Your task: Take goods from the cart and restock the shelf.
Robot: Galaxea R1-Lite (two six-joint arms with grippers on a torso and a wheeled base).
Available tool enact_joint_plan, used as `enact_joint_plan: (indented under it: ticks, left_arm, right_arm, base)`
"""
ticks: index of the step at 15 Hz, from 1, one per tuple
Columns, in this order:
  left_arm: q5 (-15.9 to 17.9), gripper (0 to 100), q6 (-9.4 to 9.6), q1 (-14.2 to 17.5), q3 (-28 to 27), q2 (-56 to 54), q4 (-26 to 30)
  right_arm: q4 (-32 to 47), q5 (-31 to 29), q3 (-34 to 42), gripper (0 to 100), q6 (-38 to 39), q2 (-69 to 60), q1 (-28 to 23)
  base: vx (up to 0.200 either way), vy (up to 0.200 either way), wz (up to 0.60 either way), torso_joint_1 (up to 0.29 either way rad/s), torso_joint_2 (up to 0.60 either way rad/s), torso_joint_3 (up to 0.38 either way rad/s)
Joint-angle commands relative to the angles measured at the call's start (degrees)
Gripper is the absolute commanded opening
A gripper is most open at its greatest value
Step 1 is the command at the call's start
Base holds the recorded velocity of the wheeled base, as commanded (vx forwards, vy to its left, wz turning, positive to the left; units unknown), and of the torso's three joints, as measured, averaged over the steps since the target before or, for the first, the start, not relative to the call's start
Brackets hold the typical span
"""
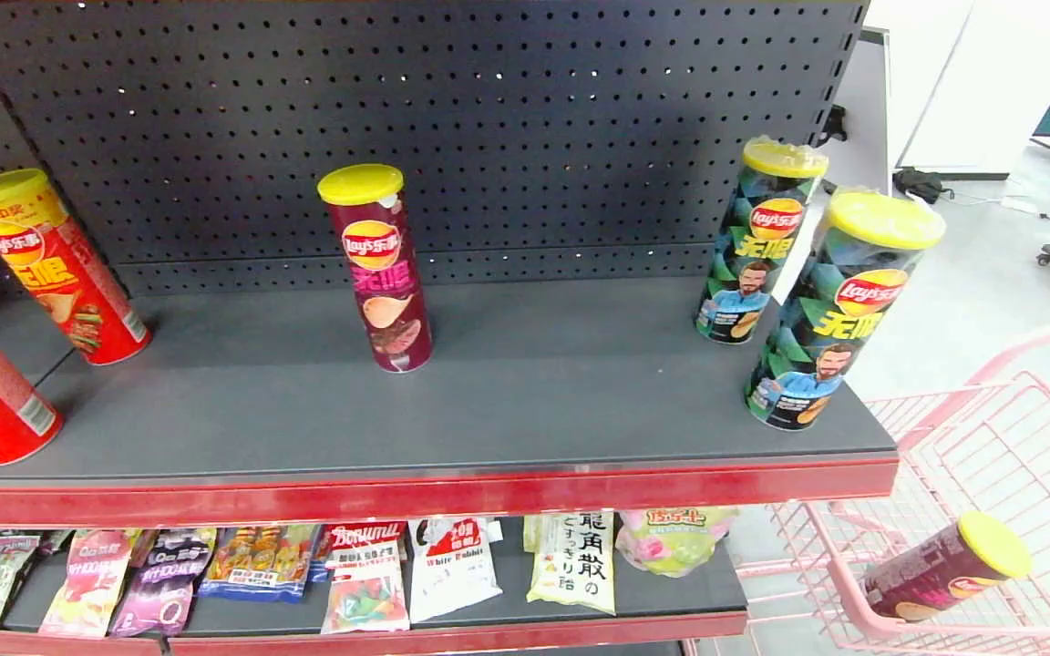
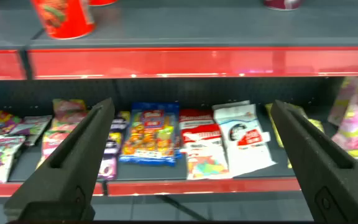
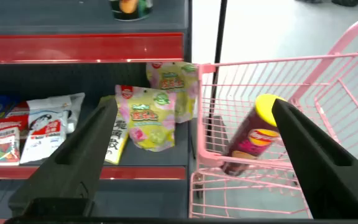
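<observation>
Jaws on the left gripper [image 2: 191,168] stand wide apart with nothing between them, and its dark fingers [image 2: 73,155] hang in front of the lower shelf [image 2: 241,185]. The right gripper [image 3: 191,168] is spread just as wide and is also empty. It is held low by the shelf's right end, facing the pink wire cart [image 3: 260,62].

Inside that cart, in the corner nearest the shelving, a purple chip can with a yellow lid [image 3: 253,134] lies tilted on its side, lid end up, apart from both grippers.

Just beside the cart, the lower shelf carries a row of flat snack bags. A pale green bag [image 1: 675,538] sits at the right end and a white bag [image 1: 452,565] near the middle. A blue bag [image 1: 256,560] and some pink and purple ones lie further left.

Above it, the dark grey upper shelf with a red front edge [image 1: 416,492] holds upright cans. A second purple can [image 1: 377,269] stands alone near the middle. At the right end a green-and-black can [image 1: 839,310] stands near the front edge, with its twin [image 1: 757,241] close behind. Two red cans [image 1: 51,264] stand at the left end, well apart from the purple one. Behind everything runs a dark perforated back panel [image 1: 488,118].
</observation>
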State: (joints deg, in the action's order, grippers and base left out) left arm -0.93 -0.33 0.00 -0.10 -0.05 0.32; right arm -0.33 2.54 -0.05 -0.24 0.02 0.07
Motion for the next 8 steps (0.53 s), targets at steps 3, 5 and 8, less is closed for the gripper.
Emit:
enact_joint_plan:
  ticks: [3, 5, 8]
  left_arm:
    - [-0.04, 100, -0.02, 0.00, 0.01, 0.05, 0.03]
    - [-0.04, 100, -0.02, 0.00, 0.01, 0.05, 0.03]
    - [-0.04, 100, -0.02, 0.00, 0.01, 0.05, 0.03]
  right_arm:
    - [-0.02, 0.01, 0.05, 100, -0.02, 0.06, 0.01]
    - [-0.02, 0.01, 0.05, 100, -0.02, 0.06, 0.01]
    - [-0.02, 0.01, 0.05, 100, -0.02, 0.06, 0.01]
  base:
    - [0.000, 0.000, 0.00, 0.000, 0.00, 0.000]
    - [0.000, 0.000, -0.60, 0.005, 0.00, 0.002]
    - [0.000, 0.000, -0.60, 0.004, 0.01, 0.004]
